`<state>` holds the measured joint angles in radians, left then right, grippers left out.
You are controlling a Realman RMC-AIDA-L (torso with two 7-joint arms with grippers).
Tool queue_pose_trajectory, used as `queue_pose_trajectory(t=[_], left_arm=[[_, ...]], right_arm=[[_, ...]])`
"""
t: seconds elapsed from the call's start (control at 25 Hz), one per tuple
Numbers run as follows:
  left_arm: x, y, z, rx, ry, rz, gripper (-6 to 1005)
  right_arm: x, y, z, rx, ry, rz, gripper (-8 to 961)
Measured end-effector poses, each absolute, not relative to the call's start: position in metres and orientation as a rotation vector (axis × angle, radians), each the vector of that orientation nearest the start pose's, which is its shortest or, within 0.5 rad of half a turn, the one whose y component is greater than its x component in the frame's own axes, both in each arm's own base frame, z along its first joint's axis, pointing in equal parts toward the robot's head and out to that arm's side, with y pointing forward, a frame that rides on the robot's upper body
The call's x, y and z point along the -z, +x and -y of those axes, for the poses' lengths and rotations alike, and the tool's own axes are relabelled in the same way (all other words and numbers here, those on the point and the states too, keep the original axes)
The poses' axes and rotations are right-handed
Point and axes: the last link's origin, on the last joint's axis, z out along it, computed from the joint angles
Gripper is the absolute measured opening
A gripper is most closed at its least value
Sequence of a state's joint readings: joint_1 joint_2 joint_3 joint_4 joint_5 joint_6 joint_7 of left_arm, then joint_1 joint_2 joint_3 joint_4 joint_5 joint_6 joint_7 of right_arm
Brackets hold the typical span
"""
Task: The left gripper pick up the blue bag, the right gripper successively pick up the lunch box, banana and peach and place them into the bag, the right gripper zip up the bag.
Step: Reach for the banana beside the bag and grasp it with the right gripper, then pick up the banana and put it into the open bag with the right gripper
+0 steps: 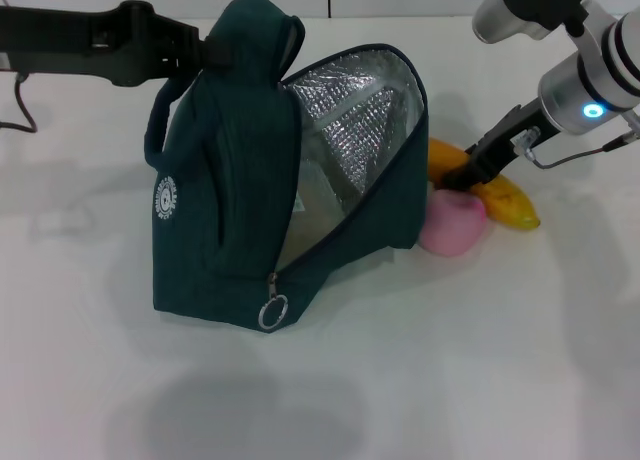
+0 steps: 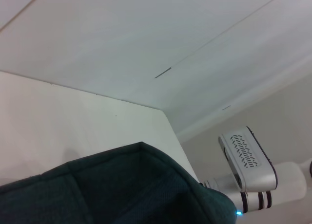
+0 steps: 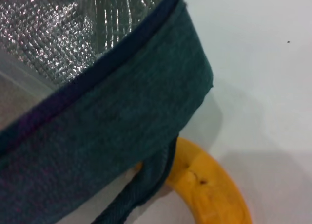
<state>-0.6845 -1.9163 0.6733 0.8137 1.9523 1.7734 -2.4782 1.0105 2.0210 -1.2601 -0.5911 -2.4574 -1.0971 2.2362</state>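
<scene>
While the left gripper (image 1: 205,48), upper left, pinches the bag (image 1: 240,200) top, the right gripper (image 1: 462,176) reaches the banana (image 1: 505,198) at centre right; fingers unclear. Grip mid-banana, clear of the peach (image 1: 452,224).

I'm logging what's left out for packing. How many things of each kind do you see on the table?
Dark teal fabric lunch bag with silver foil lining: 1
Long yellow-orange banana: 1
Small round pink peach: 1
Total: 3
</scene>
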Motion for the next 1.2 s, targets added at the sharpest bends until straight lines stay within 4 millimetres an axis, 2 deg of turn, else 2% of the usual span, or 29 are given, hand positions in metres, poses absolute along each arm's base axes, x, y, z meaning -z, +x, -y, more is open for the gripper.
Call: queue_pose_trajectory(t=[0.24,0.6,0.96,1.08,1.2], left_arm=[[-0.093,-0.200,-0.375,0.813,-2.563,1.677,32],[-0.095,-0.201,-0.374,0.812,-2.557,1.679,32],[-0.096,-0.203,-0.373,0.820,-2.550,1.680,32],[-0.097,-0.204,-0.373,0.829,-2.542,1.682,31],[-0.097,-0.205,-0.373,0.829,-2.540,1.683,31]], right_arm=[[0.044,0.166,-0.441,0.363,-2.661,-0.694,411],[0.028,0.165,-0.446,0.310,-2.620,-0.678,411],[-0.032,0.193,-0.455,0.232,-2.457,-0.816,412],[-0.060,0.198,-0.458,0.120,-2.391,-0.879,412],[-0.086,0.193,-0.457,-0.027,-2.357,-0.904,412]])
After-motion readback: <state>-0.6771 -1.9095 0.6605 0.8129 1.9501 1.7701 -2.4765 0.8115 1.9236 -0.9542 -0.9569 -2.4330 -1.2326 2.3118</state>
